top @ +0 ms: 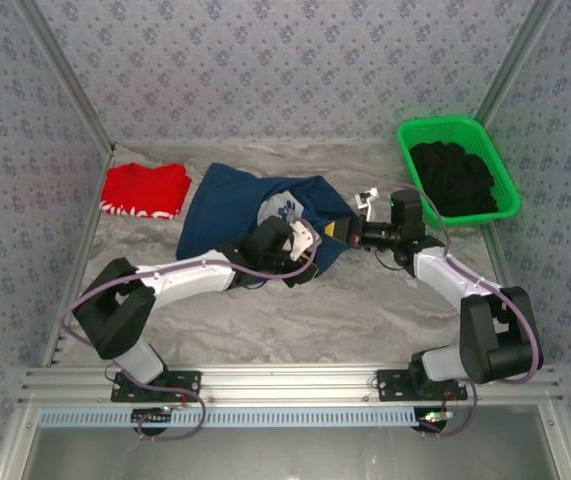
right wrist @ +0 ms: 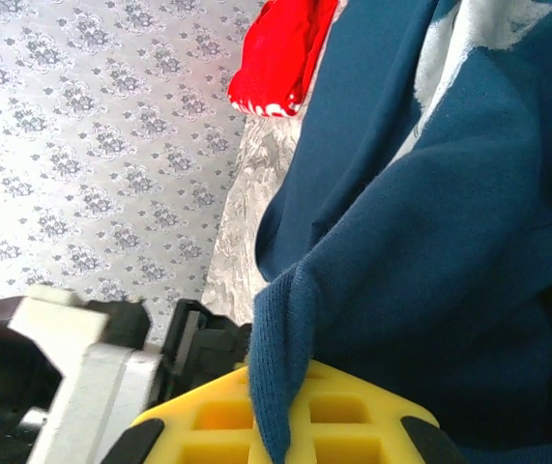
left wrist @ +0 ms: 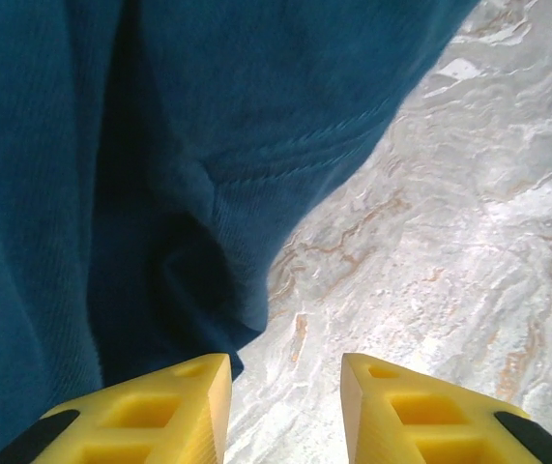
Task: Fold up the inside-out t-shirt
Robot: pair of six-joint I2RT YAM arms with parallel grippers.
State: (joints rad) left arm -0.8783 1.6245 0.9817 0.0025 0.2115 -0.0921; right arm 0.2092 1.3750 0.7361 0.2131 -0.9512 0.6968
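A dark navy-blue short-sleeved cloth t-shirt (top: 233, 205) lay crumpled at the middle of the pale marbled desk (top: 365, 310), toward its far side, with a pale grey-white patch showing on its right half. The left gripper (left wrist: 285, 377) sat at the shirt's near edge, its yellow fingers (left wrist: 193, 396) parted and released, bare desk between them and the shirt's hemmed edge just beside the left finger. The right gripper (top: 337, 230) reached in from the right and was clenched on the shirt's right edge. In the right wrist view a fold of navy cloth ran down over its yellow finger. The two grippers lay close together, near the shirt's near right corner. A folded red garment with white trim (top: 145, 188) lay to the left of the shirt, near the wall. A green plastic mesh basket (top: 440, 125) stood at the far right of the desk, holding a heap of black clothing (top: 455, 180).
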